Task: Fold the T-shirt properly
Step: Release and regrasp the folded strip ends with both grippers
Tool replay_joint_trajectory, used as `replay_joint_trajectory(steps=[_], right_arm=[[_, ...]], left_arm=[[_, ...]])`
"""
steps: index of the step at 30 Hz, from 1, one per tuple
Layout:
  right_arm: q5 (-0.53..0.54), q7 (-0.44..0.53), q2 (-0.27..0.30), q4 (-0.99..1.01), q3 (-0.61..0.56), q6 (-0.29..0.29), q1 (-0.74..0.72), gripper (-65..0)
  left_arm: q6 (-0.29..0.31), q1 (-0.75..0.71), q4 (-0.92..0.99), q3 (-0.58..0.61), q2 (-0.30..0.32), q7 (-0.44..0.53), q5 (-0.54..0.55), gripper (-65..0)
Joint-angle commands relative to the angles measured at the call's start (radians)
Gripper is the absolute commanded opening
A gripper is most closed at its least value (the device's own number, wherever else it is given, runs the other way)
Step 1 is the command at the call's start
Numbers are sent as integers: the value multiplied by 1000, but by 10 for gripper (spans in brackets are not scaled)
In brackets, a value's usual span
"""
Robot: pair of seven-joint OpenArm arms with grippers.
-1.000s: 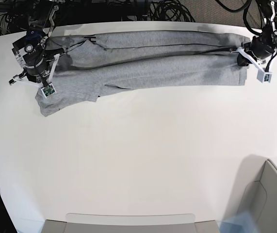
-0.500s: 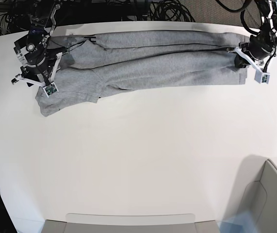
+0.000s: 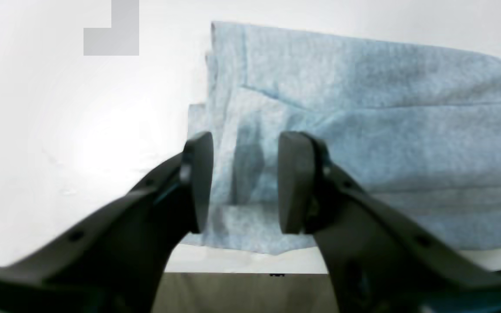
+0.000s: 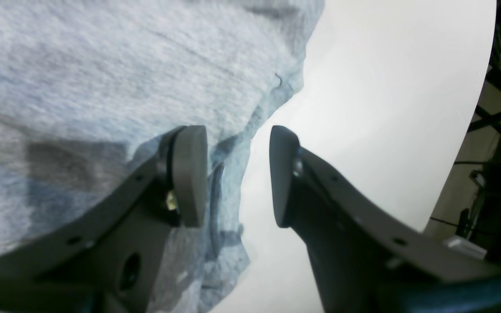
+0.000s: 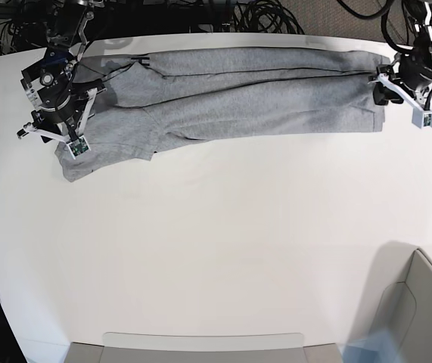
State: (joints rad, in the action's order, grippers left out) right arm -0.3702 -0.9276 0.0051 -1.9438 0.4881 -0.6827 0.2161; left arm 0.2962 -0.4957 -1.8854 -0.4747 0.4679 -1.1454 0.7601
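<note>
Two tools hang with their pads parted over opposite ends of a half-folded T-shirt (image 5: pixel 231 94). The left tool (image 3: pixel 244 180) stands open above the stacked hem at one end of the garment, holding nothing, its two pads straddling a strip of cloth without closing on it. At the other end, the right tool (image 4: pixel 237 174) is likewise open and empty, one pad over the grey fabric near a sleeve, the other over bare white counter (image 5: pixel 223 249) just past the cloth's ragged edge.

The shirt lies along the far side of the counter as a long, narrow band, stretched from one arm to the other. It appears to have been doubled lengthwise once, with layered edges showing in the left wrist view and a long crease running down the band. No lettering shows on the visible side. One sleeve still spills out past the band below the right tool, untidy and wrinkled.

By this reading, the first lengthwise fold is in place; tucking the stray sleeve and folding the band crosswise into a compact stack remain.
</note>
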Motion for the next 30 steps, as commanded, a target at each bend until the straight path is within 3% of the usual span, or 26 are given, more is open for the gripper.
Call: replay_joint_trajectory(steps=[1, 5, 7, 9, 10, 13, 16, 21, 30], right_arm=[[-2, 14, 3, -19, -1, -15, -31, -409], [-8, 12, -55, -39, -22, -15, -56, -432], [-10, 12, -103, -56, -22, -15, -56, -513], [-28, 11, -136, -59, -24, -15, -53, -624], [-48, 11, -147, -55, -32, -15, -50, -650], [-141, 11, -149, -6, -111, -15, -20, -650], [-184, 12, -150, 53, -141, -15, -7, -650], [-188, 12, -118, 166, -133, -15, -17, -650], [-184, 9, -27, 312, -119, -15, -169, -650]], left_arm=[[5, 2, -16, -3, 9, 9, 12, -333], [5, 30, -15, 3, -18, 5, 11, -336], [5, 30, -15, 3, -18, 5, 11, -363], [5, 30, -13, 3, -18, 5, 11, -435], [5, 30, -13, 4, -18, 5, 9, -471], [5, 30, 16, 12, -18, 5, 9, -552], [5, 42, 122, 86, -13, 11, 9, -586], [5, 118, 275, 173, -13, 17, 9, -587], [-2, 256, 402, 173, -14, 15, 8, -586]])
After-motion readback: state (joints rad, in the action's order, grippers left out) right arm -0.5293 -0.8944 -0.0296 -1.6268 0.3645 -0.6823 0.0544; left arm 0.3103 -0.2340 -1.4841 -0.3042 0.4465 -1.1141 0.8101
